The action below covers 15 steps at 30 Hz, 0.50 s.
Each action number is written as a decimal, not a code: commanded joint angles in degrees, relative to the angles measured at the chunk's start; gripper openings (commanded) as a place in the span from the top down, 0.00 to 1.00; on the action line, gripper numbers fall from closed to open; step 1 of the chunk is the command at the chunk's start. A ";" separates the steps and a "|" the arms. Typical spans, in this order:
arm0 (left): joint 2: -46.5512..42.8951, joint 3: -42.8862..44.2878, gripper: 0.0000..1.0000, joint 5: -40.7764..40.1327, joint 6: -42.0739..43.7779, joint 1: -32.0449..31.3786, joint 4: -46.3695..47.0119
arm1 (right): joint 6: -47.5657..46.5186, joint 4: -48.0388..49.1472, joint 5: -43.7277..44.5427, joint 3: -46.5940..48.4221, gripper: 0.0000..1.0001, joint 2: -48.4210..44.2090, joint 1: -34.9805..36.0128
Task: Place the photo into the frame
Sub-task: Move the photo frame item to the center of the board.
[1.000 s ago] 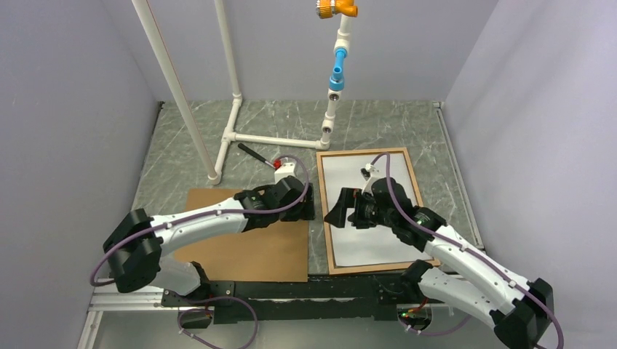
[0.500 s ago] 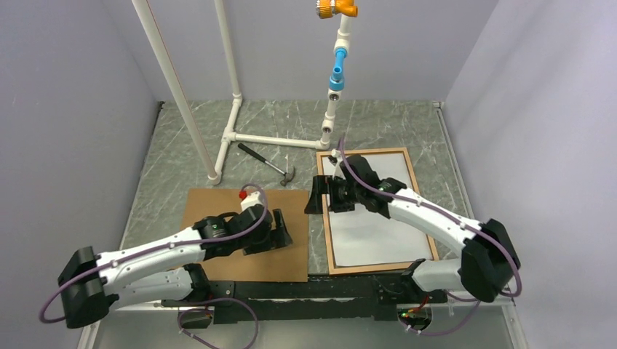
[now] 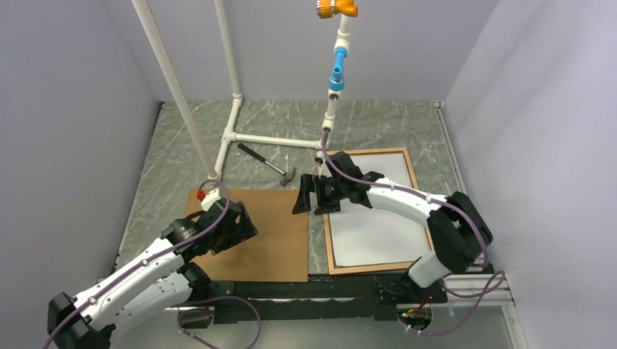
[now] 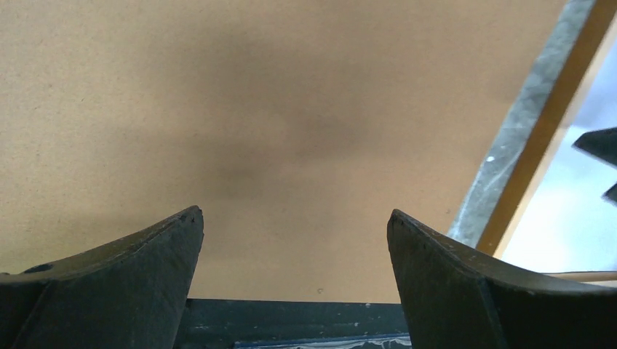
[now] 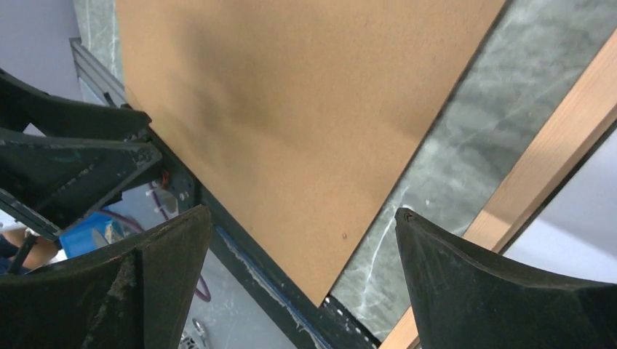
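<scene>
Overhead, a hammer [image 3: 265, 161] and a white pipe stand [image 3: 276, 139] are seen on the far part of the table [image 3: 378, 123], well apart from both grippers. A brown board [image 3: 280, 240] is laid left of the frame [image 3: 371, 150], with a strip of table between them. The photo [image 3: 378, 225] is laid white side up inside the frame, on the table's right half. The right gripper [image 5: 302, 214] is held over that strip beside the frame's left rail, fingers spread wide and empty, the photo just to its right. The left gripper [image 4: 295, 218] is held above the board, fingers likewise wide, well apart from the photo.
</scene>
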 commanded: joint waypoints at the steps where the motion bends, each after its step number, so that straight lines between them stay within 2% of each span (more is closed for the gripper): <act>1: -1.57 -3.43 0.01 6.95 4.35 4.29 1.49 | -3.23 -0.50 1.01 7.57 0.01 5.50 -0.12; 7: -1.46 -5.24 0.01 8.59 4.85 6.36 0.43 | -5.12 -5.82 3.43 14.99 0.02 13.11 -0.15; 15: 0.63 -5.10 0.01 7.07 6.70 11.50 -2.76 | -2.40 -10.21 9.13 13.94 0.02 11.71 0.13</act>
